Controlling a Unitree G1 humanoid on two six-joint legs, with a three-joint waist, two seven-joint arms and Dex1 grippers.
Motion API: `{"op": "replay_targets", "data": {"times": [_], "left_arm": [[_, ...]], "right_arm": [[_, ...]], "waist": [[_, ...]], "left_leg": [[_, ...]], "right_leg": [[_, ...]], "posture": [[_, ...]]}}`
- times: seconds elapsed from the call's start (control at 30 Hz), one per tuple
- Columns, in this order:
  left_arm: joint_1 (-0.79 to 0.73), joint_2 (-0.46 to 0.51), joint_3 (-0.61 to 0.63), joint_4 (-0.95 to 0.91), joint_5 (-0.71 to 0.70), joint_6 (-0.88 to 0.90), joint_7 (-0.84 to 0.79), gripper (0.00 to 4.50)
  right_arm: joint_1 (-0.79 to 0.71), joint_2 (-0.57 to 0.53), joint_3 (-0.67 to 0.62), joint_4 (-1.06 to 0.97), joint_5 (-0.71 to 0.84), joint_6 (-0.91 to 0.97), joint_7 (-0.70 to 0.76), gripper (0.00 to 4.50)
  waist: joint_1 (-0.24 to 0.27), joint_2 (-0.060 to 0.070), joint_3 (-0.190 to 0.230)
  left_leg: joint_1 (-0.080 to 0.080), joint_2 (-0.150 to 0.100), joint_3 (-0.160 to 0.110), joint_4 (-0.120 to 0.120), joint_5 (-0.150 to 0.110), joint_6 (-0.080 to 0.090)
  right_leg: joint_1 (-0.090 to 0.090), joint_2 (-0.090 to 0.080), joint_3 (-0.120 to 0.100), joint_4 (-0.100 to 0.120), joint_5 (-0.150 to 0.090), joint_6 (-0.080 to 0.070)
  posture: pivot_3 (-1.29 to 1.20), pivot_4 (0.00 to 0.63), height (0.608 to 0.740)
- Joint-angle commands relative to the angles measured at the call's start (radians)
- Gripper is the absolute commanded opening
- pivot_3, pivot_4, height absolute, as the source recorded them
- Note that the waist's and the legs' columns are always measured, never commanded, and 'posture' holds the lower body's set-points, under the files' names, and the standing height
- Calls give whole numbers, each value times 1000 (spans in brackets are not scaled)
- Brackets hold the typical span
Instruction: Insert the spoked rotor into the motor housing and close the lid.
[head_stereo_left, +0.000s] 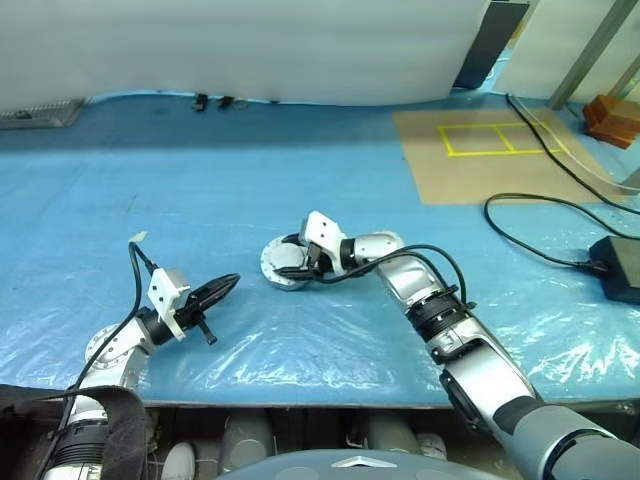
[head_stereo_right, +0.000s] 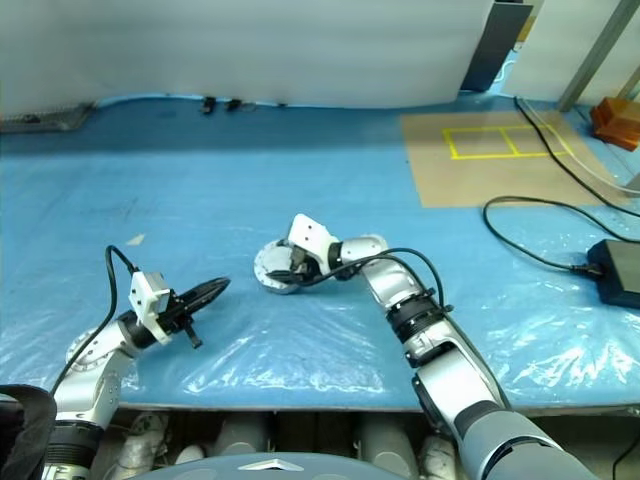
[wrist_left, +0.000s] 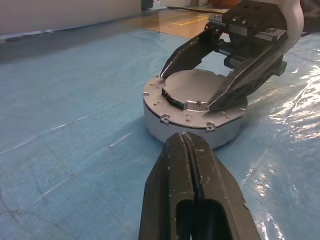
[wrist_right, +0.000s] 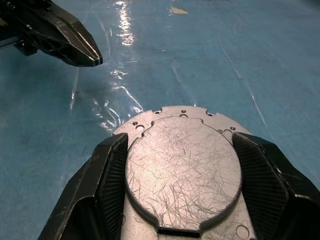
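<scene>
The motor housing (head_stereo_left: 272, 266), a short round silver cup, sits in the middle of the blue table. A flat round scratched lid (wrist_right: 182, 170) lies on top of it, inside a flange with small screw holes. My right gripper (wrist_right: 181, 142) reaches in from the right, pointing left and slightly down. Its two black fingers (wrist_left: 240, 82) press on opposite sides of the lid's raised disc. My left gripper (head_stereo_left: 232, 283) is shut and holds nothing. It hovers level a short way left of the housing, pointing at it. The spoked rotor is hidden.
The table is covered in crinkled blue plastic sheet (head_stereo_left: 200, 190). A brown board with yellow tape squares (head_stereo_left: 490, 150) lies at the back right. Black cables (head_stereo_left: 530, 245) run to a black box (head_stereo_left: 618, 268) at the right edge. The table's front edge (head_stereo_left: 300, 402) is near.
</scene>
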Motion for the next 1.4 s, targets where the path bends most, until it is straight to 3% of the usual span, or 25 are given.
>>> {"op": "replay_targets", "data": {"times": [0.03,0.1,0.27,1.07,1.23,1.4], "left_arm": [[-8,1,2,-38,-7,3,5,0],[-9,1,0,-40,-7,5,7,0],[-52,-6,-31,-76,0,37,17,0],[-279,50,-248,-109,259,284,114,0],[-277,40,-258,-122,262,295,119,0],[-273,38,-256,-128,250,303,112,0]], "right_arm": [[92,-55,108,88,-100,95,43,2933],[90,-55,105,95,-106,88,27,2933],[76,-45,96,124,-109,83,-3,2933],[75,-24,44,7,-49,134,-30,2933],[72,-17,21,-1,-35,104,-52,4474],[88,-17,12,-36,-5,84,-12,4474]], "waist": [[0,0,-4],[-1,1,-9],[1,2,-10],[-2,4,-12],[-3,4,-12],[-3,4,-12]], "left_leg": [[-1,0,0,-1,-1,-1],[-1,0,1,-2,-3,-2],[1,0,1,-2,-5,-3],[1,0,0,-1,-5,-3],[0,0,0,-1,-5,-3],[-1,0,0,-1,-5,-3]], "right_leg": [[-1,0,0,0,-1,-2],[-1,0,0,0,-1,-7],[1,0,0,1,-5,-4],[1,0,0,2,-7,0],[1,0,0,1,-7,0],[-1,0,0,1,-7,0]], "posture": [[0,150,740],[0,150,740],[0,150,740],[0,150,740],[0,150,740],[0,150,740]]}}
